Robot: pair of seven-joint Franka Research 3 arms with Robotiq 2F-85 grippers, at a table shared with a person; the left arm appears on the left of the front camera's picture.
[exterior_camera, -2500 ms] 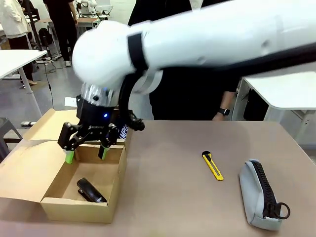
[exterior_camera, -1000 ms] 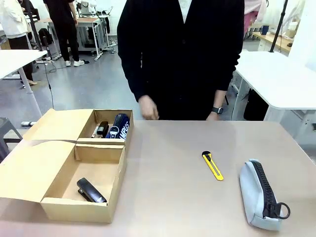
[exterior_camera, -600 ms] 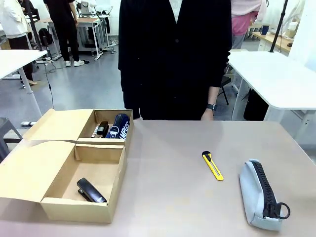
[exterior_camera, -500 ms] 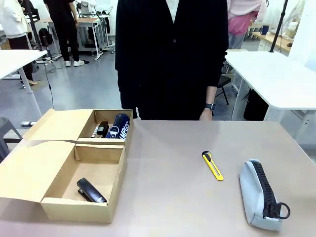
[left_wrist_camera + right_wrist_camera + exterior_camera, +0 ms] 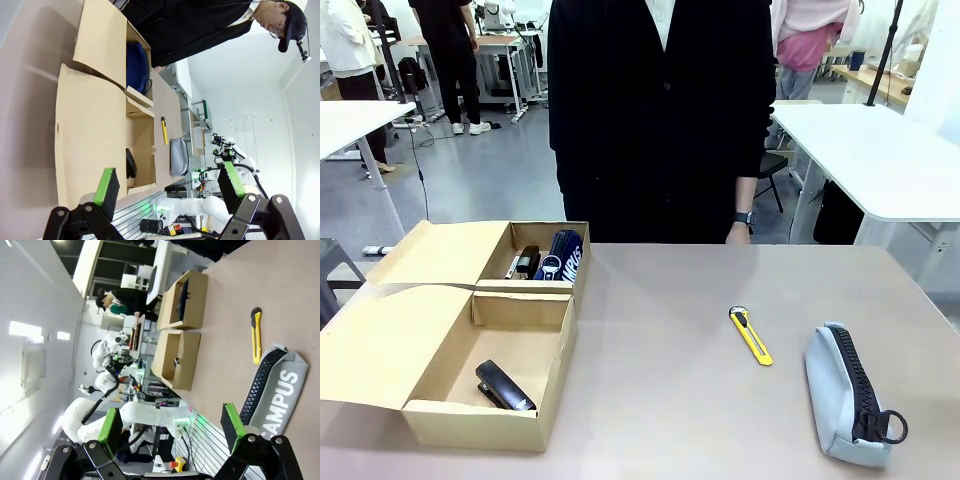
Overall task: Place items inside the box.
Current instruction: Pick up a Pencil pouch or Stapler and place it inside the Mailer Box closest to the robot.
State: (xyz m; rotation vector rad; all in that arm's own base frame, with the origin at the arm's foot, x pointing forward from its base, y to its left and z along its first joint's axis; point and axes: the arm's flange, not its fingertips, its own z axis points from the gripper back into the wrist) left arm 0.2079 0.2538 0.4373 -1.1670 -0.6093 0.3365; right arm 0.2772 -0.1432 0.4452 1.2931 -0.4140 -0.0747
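brown cardboard box (image 5: 480, 428) open at left of table (image 5: 660, 400): black stapler (image 5: 505, 387) in near compartment, navy pouch (image 5: 565, 256) in far one. yellow knife (image 5: 751, 335) and grey pouch (image 5: 842, 395) lie outside, to the right. left gripper (image 5: 167, 182) and right gripper (image 5: 170, 422): fingers spread wide.

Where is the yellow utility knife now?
In the front view, the yellow utility knife lies on the table right of centre, left of the grey-blue pouch.

stapler (image 5: 505, 387) in box (image 5: 480, 426) L, knife (image 5: 751, 336), pouch (image 5: 838, 396) R
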